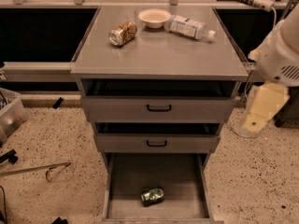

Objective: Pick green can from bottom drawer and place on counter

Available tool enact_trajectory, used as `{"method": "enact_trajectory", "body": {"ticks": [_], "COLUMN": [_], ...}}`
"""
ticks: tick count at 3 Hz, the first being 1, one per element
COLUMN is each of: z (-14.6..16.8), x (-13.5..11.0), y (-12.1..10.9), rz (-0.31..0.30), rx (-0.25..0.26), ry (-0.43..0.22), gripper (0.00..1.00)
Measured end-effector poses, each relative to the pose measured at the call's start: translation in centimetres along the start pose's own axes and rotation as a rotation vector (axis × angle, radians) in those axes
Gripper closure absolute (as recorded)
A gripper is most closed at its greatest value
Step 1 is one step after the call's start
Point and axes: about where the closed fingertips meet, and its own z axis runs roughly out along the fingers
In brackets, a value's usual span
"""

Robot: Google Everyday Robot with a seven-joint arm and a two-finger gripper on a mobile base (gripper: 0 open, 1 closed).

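Note:
The green can [152,196] lies on its side on the floor of the open bottom drawer [126,176], near the front edge. The counter [159,50] is the grey top of the cabinet. My gripper [259,112] hangs at the right side of the cabinet, level with the top drawer. It is well above and to the right of the can and holds nothing that I can see. The white arm [280,55] rises above it at the right edge.
On the counter lie a tan patterned can [123,33], a white bowl [154,17] and a clear plastic bottle [189,27]. The two upper drawers [159,108] stand slightly open. A plastic bin [9,115] and a metal rod [32,169] lie on the speckled floor at the left.

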Motion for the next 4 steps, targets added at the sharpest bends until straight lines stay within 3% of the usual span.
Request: {"method": "enact_trajectory", "body": {"ticks": [1, 3, 4], "z": [6.9, 22.4, 23.0], "x": [-1.2, -3.9, -4.7], "y": [2.3, 10.3, 9.3], "rz": [0.072, 0.094, 0.102], "rx": [-0.034, -0.183, -0.139], "ry": [-0.022, -0.133, -0.170], "gripper": [0.00, 0.00, 0.00]}}
